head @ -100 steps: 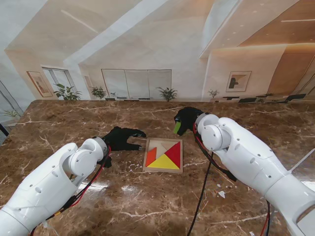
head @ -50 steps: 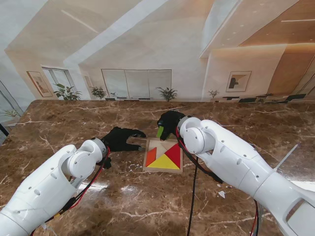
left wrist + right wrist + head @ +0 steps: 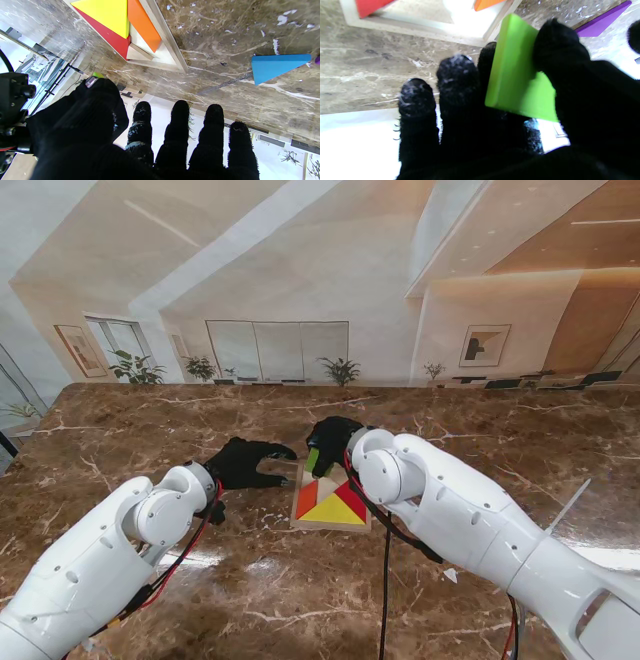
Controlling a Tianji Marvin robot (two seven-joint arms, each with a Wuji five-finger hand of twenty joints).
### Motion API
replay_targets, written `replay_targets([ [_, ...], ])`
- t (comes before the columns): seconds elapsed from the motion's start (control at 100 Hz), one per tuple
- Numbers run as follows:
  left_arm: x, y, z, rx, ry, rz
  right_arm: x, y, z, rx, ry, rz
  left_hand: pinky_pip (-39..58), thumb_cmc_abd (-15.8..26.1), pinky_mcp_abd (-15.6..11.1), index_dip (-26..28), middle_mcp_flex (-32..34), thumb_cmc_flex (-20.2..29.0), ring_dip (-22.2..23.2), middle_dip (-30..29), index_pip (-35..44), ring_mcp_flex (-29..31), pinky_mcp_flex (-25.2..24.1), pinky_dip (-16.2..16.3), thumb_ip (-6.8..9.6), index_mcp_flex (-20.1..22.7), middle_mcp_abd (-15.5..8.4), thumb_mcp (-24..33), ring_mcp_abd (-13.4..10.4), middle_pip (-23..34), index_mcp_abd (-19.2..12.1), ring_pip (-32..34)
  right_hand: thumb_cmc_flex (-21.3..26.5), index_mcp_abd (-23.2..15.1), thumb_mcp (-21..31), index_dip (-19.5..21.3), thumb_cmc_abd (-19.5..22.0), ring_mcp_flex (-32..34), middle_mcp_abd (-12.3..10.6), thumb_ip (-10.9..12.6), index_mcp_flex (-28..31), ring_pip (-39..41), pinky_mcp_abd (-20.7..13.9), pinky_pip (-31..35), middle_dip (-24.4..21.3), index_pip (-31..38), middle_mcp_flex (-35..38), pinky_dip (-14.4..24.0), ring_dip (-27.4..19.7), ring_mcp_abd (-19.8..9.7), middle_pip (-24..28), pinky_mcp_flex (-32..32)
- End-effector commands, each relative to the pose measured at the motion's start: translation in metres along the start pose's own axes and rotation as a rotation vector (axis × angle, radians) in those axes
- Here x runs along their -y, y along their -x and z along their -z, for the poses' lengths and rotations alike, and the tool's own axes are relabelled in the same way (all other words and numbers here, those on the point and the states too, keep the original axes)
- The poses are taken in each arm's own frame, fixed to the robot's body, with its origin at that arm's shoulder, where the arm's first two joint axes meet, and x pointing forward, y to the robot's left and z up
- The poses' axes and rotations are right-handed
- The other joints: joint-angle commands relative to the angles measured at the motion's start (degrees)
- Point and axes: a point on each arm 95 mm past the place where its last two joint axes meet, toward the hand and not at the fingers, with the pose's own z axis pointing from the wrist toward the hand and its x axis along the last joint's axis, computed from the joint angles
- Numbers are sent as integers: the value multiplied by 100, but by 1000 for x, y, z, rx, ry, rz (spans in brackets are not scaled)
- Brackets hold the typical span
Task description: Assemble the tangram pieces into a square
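A wooden square tray (image 3: 331,528) lies mid-table and holds an orange piece (image 3: 307,499), a yellow triangle (image 3: 333,512) and a red triangle (image 3: 353,492). My right hand (image 3: 331,441) hovers over the tray's far left corner, shut on a green piece (image 3: 313,459). In the right wrist view the green piece (image 3: 520,82) is pinched between thumb and fingers, just off the tray's corner (image 3: 480,41). My left hand (image 3: 245,463) lies left of the tray, open, fingers spread. A blue triangle (image 3: 275,66) and a purple piece (image 3: 600,25) lie loose on the marble.
The brown marble table top (image 3: 300,600) stretches all around the tray. Black and red cables (image 3: 385,580) hang from my right arm over the near side of the table. A small white scrap (image 3: 450,574) lies near my right forearm.
My right hand has carried the green piece leftward, from beyond the tray's far right corner to over its far left corner. The left hand has stayed put.
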Motion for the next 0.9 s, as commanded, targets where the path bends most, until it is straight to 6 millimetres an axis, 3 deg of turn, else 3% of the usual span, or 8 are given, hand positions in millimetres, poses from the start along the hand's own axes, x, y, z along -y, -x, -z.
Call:
replay_targets([
  [0.0,-2,-1,1,-3,5,-4,9,-5,-1,-3,-28,-12,-130,151,66,-115,25,118,-3,-32,-82,-32,-57,116,87,28,-22,-92,-26,-26,-43,-39,18,-172,136,-13,97,-83,42,88,437,157,14,230,97,150,80,114,53,-47,76,-93],
  [0.44,-3,-1,3,-4,17,4,21,-7,-11,6,-60,-15,-155,163,67,-115,9,129,-4,-35,-87,-41,-61,112,90,18,-15,-101,-33,-35,-46,-45,-32,-247,92,-51,173,-183,-3,88,375,231,-44,269,153,103,-76,140,75,-79,126,-183],
  [0.89,-3,-2,5,0,31,12,40,4,-19,36,-117,-1,-161,176,67,-113,3,129,-1,-34,-82,-44,-59,118,91,21,-20,-121,-35,-34,-49,-45,-17,-297,56,-90,142,-233,-29,80,386,273,-96,297,159,84,-148,152,89,-109,160,-234],
])
